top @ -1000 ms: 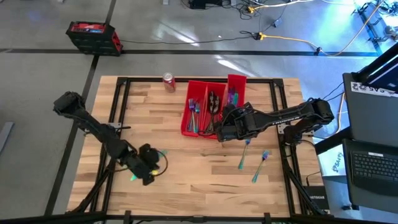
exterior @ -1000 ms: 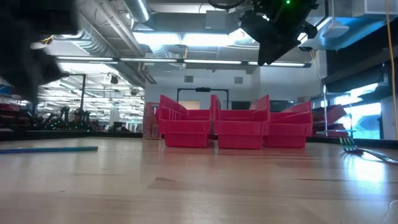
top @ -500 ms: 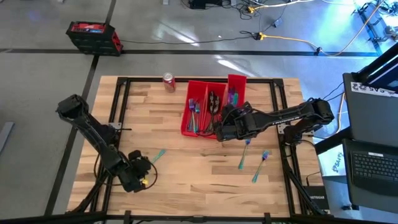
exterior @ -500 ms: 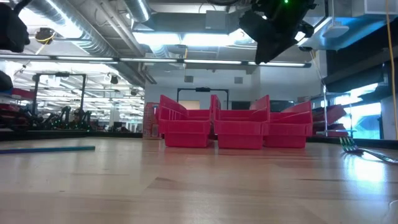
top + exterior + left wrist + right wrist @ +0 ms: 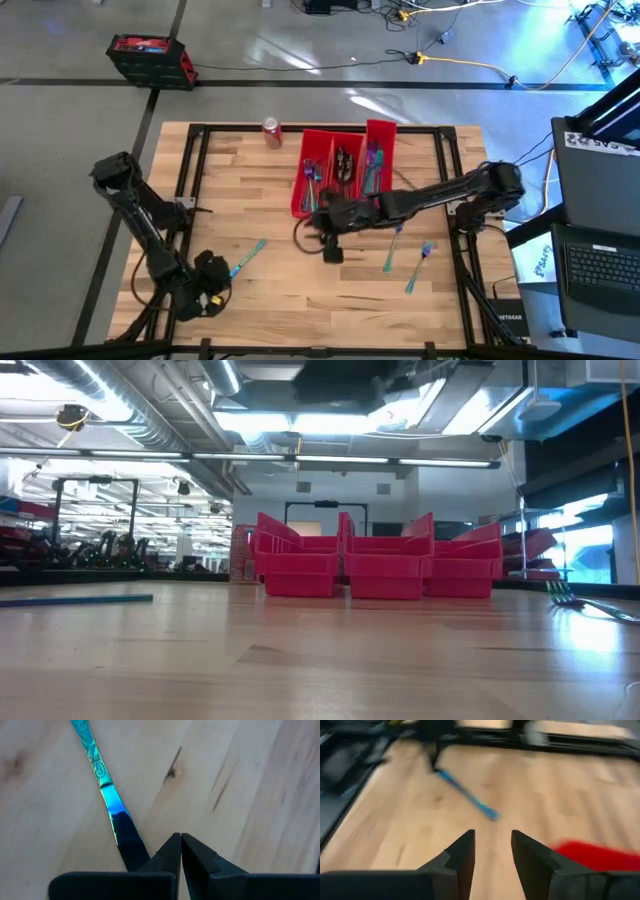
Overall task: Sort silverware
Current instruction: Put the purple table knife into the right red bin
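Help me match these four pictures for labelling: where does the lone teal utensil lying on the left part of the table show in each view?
High view: teal utensil, left of centre, near the left gripper.
Low view: thin teal line at the left edge.
Left wrist view: runs from the top down behind the shut fingers.
Right wrist view: blurred blue streak, ahead of the open fingers.
Shared landmark: the wooden table.

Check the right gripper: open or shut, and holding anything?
Open and empty. In the right wrist view the right gripper shows a clear gap between its fingers, only bare table behind.
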Motion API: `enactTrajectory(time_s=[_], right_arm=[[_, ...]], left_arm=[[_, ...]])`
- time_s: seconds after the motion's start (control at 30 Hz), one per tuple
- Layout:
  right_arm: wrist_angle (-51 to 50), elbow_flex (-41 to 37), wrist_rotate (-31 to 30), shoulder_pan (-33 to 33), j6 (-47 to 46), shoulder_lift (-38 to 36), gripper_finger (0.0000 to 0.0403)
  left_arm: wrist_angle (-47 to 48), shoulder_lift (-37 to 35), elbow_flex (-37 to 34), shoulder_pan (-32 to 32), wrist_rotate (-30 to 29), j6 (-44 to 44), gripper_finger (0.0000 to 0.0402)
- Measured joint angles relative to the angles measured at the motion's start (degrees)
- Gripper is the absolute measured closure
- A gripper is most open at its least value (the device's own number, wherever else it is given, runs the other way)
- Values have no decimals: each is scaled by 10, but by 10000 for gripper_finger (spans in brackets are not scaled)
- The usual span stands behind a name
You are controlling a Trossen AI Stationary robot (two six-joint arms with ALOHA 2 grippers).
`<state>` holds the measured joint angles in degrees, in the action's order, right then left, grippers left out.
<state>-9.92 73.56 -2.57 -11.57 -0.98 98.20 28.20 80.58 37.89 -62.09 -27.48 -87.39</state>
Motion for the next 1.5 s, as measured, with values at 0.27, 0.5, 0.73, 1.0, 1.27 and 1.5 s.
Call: enactTrajectory(time_s=[0.27,0.5,0.73,1.0,1.27,1.5], right_arm=[[22,129,73,4,52,168,258],[-16,282,89,20,88,286,203],[2,346,119,39,103,360,192],[69,349,138,37,102,398,200],[58,349,122,47,102,418,201],[51,351,106,55,102,444,201]], left_arm=[[63,0,0,-33,-27,-138,402],[67,1,0,-49,-45,-154,402],[77,20,0,-50,-64,-133,402],[64,50,0,-51,-59,-132,402],[55,56,0,-50,-58,-132,402],[58,56,0,-50,-59,-131,402]])
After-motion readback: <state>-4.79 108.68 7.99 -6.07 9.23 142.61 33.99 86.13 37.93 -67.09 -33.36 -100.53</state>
